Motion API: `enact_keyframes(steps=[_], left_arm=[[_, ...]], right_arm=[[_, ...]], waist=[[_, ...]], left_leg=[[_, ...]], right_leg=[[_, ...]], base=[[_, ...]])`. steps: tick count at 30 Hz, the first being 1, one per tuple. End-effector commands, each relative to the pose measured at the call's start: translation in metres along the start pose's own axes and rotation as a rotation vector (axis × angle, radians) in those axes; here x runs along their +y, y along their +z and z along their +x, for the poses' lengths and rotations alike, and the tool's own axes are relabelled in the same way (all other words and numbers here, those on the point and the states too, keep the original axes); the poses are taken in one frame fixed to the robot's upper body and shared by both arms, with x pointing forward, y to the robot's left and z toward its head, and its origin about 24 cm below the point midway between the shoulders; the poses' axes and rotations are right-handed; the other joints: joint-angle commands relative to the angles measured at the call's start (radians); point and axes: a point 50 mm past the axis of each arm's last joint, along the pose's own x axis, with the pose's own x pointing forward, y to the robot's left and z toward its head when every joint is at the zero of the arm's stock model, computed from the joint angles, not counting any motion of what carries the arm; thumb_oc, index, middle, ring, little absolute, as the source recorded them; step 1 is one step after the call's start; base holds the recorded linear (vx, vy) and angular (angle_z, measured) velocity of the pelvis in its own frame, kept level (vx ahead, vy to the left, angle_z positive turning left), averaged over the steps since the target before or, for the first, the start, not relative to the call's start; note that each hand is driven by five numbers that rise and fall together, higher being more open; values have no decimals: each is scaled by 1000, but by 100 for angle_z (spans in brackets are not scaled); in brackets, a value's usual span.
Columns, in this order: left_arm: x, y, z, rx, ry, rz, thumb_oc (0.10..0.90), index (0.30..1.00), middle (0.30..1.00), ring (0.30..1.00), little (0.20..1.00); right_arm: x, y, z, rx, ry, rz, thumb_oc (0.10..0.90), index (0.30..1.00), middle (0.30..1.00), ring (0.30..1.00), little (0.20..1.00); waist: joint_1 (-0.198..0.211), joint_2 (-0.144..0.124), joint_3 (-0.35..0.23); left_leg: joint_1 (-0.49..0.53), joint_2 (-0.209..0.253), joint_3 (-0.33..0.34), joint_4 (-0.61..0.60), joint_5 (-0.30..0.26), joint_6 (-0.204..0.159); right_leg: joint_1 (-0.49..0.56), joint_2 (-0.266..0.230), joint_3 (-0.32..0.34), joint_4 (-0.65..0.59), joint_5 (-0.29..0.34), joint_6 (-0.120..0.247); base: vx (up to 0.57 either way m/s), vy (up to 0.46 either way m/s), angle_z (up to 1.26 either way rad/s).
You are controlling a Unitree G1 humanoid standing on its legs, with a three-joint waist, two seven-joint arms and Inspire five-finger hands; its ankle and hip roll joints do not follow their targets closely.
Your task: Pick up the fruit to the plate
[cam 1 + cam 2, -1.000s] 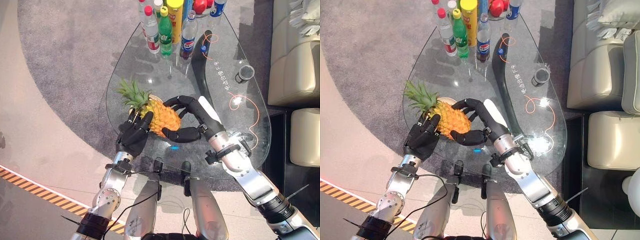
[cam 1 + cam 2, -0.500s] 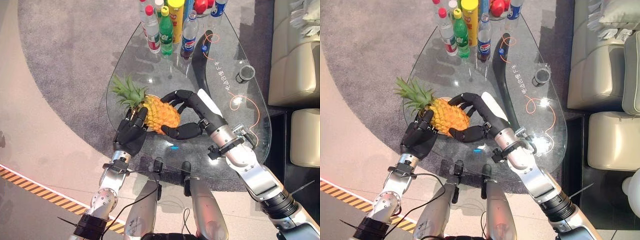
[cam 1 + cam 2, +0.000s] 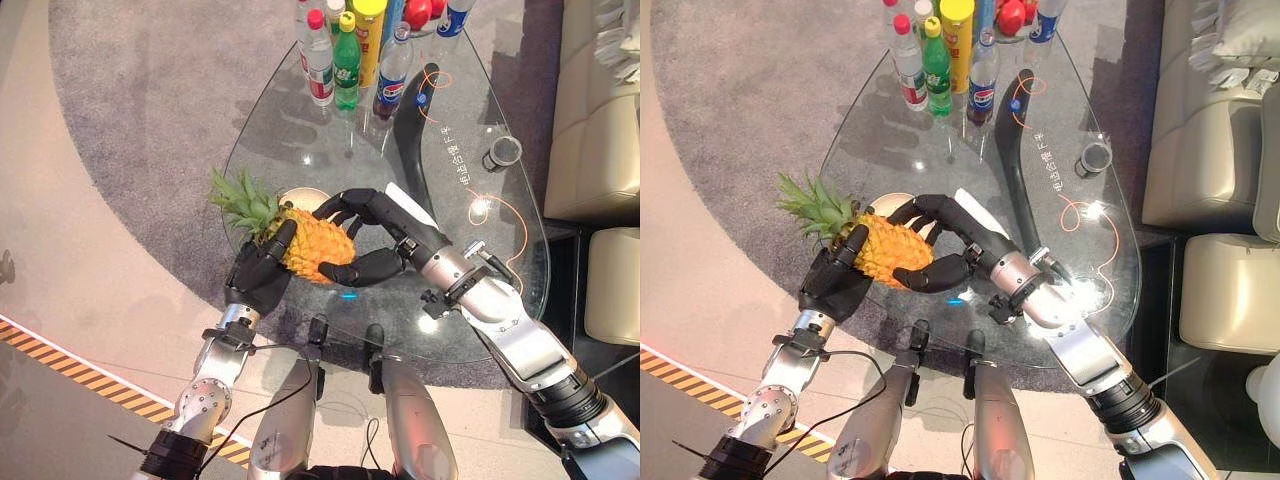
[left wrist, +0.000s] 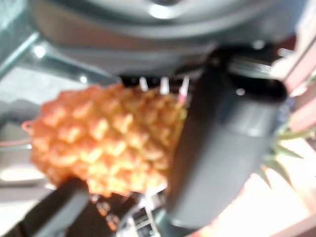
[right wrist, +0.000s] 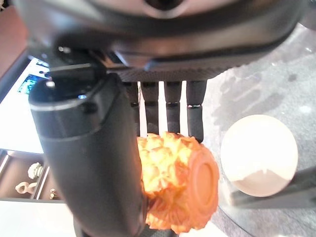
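An orange pineapple [image 3: 310, 243] with a green crown [image 3: 240, 200] is held between both hands well above the glass table [image 3: 500, 270], lying on its side. My left hand [image 3: 255, 285] is still open around its crown end, thumb laid over the fruit [image 4: 103, 143]. My right hand [image 3: 385, 225] wraps the base end, fingers curled over the top and thumb [image 3: 355, 270] under the near side. A small cream plate [image 3: 303, 197] sits on the glass just behind the pineapple, partly covered by it; the right wrist view shows the plate [image 5: 259, 153] beside the fruit's base [image 5: 177, 187].
Several bottles [image 3: 350, 50] stand at the table's far end. A black curved bar [image 3: 408, 130] runs down the middle, and a dark cup [image 3: 502, 153] sits at the right. A beige sofa [image 3: 600, 120] borders the right; grey rug [image 3: 140, 130] lies to the left.
Both hands have carried the pineapple a little toward the near left, and more of the plate shows behind it. The camera has shifted slightly.
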Motion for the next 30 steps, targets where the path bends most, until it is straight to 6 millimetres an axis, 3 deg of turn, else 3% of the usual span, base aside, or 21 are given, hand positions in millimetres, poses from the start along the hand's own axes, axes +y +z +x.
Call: enact_keyframes(steps=[1,5,6,7,30], left_arm=[[-82,15,23,-95,-378,11,800,900,900,900,900],[-81,19,22,-147,-382,-7,800,900,900,900,900],[-82,20,22,-158,-384,-12,182,371,371,371,282],[-82,20,22,-169,-388,-19,100,300,300,300,200],[-80,19,20,-222,-391,-76,100,300,300,300,200]], right_arm=[[60,108,0,-624,445,91,100,300,300,300,200],[61,108,1,-622,442,83,100,300,300,300,200],[61,108,1,-621,439,83,100,300,300,300,200],[61,108,1,-620,436,81,100,300,300,300,200],[53,100,5,-571,297,51,100,300,300,300,200]], waist=[[-15,-32,-27],[-14,-32,-27],[-14,-32,-27],[-14,-33,-27],[-17,-38,-27]], left_leg=[[-15,-55,20,139,-80,58],[-18,-56,20,142,-79,57],[-18,-57,20,141,-79,57],[-19,-57,20,142,-79,58],[-17,-60,18,129,-76,60]], right_leg=[[79,19,53,-143,99,17],[77,18,54,-143,101,17],[76,18,55,-143,101,17],[75,18,56,-142,102,17],[75,21,65,-155,110,20]], base=[[0,0,0],[0,0,0],[0,0,0],[0,0,0],[0,0,0]])
